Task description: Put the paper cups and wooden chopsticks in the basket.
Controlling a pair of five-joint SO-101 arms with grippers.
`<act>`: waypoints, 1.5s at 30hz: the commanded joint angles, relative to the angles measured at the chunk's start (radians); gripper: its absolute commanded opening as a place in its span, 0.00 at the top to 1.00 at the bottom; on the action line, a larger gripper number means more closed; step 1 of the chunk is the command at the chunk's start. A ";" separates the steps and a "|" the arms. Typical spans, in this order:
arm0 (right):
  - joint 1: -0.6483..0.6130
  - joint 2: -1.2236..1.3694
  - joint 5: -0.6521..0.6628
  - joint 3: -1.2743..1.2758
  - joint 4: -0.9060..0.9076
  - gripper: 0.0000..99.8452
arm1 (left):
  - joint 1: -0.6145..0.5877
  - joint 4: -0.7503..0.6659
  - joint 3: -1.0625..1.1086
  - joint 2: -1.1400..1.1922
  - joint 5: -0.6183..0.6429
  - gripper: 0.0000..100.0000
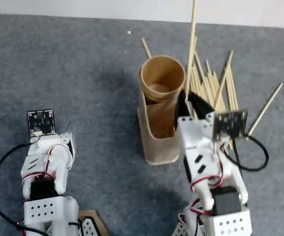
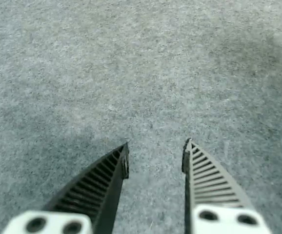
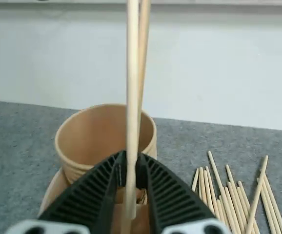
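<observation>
High view: nested tan paper cups standing mouth-up inside slim beige ribbed basket, near the middle of grey felt-covered desk. Just beside the basket, on its right, white right arm with black right jaws clamped tight on pair of thin pale wooden chopsticks, held upright and rising past the cups' rim toward the desk's far edge. Beyond that arm, loose pile of matching wooden sticks lying flat on the desk, fanned out, near the basket but outside it. One stray stick lying slanted at the pile's right edge; another stick poking out from behind the cups. White left arm well apart from the basket, on the desk's left side, with scrap of brown cardboard beside its base.

Right wrist view: the pair pinched between the ribbed right jaws, top cup just beyond, pile lying farther off on the desk.

Left wrist view: left jaws half open, holding nothing, hanging over the grey felt.
</observation>
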 commanded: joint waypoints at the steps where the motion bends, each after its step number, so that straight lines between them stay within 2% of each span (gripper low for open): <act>1: -0.004 -0.162 -0.006 0.070 -0.021 0.91 | 0.022 -0.023 0.002 -0.010 -0.006 0.80; 5: -0.002 -0.188 -0.003 0.085 0.035 0.82 | 0.051 -0.043 0.018 -0.010 -0.014 0.80; 9: -0.001 -0.194 0.052 0.076 0.056 0.82 | 0.070 -0.052 0.025 -0.010 -0.095 0.80; 12: 0.005 -0.186 0.068 0.019 0.088 0.82 | 0.073 -0.058 0.027 -0.010 -0.097 0.80; 17: 0.111 -0.134 0.114 -0.186 0.209 0.82 | 0.073 -0.057 0.027 -0.010 -0.097 0.80; 20: 0.202 0.059 0.204 -0.378 0.309 0.82 | 0.073 -0.057 0.027 -0.010 -0.097 0.80; 25: 0.410 0.541 0.387 -0.685 0.478 0.82 | 0.073 -0.057 0.027 -0.010 -0.097 0.80; 32: 0.627 1.122 0.425 -1.023 0.568 0.82 | 0.073 -0.057 0.027 -0.010 -0.097 0.80; 39: 0.641 1.593 0.427 -1.184 0.559 0.82 | 0.073 -0.057 0.027 -0.010 -0.097 0.80; 45: 0.570 1.805 0.439 -1.308 0.504 0.82 | 0.076 -0.057 0.027 -0.010 -0.097 0.80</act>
